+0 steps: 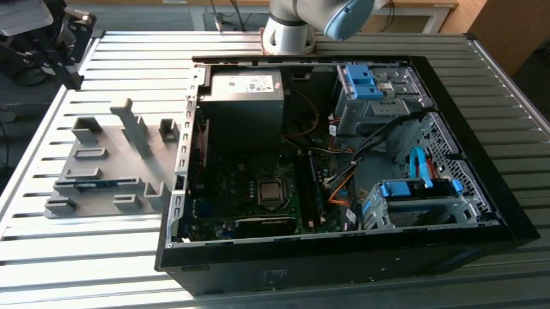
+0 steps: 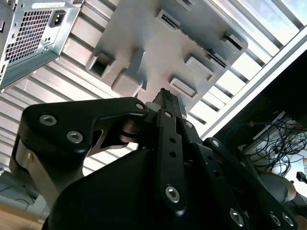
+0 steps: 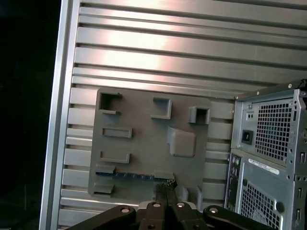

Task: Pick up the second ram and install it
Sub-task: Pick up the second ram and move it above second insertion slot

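Clenched on nothing, the black hand (image 3: 166, 186) hangs well clear of the grey slotted holder (image 3: 144, 139) on the ribbed metal surface (image 3: 168, 52). A blue-green ram stick (image 3: 134, 176) sits in the holder's edge slot, beside the open computer case (image 1: 344, 264).

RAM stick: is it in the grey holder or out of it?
In: the RAM sits in slots of the holder, seen in the first wrist view.
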Controlling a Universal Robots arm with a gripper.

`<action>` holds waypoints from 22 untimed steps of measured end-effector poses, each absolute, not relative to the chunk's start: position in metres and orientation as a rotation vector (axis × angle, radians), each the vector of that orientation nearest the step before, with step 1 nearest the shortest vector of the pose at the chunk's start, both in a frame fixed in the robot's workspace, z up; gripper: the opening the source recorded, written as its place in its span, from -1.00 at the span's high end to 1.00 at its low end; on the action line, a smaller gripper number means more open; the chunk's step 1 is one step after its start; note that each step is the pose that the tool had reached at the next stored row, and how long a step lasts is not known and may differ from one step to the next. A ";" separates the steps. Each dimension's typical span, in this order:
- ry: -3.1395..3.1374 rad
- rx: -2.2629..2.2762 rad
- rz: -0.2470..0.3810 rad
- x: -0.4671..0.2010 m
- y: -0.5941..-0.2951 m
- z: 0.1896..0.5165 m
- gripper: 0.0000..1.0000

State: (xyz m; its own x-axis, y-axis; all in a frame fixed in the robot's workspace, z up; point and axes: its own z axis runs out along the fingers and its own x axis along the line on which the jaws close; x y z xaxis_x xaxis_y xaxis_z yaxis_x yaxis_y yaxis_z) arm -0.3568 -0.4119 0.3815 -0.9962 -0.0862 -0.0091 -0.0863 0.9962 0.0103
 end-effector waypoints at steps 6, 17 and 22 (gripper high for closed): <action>3.131 -0.171 0.018 -0.361 -0.417 0.380 0.79; 3.124 -0.274 0.021 -0.368 -0.426 0.377 0.79; 3.117 -0.342 0.021 -0.371 -0.427 0.377 0.79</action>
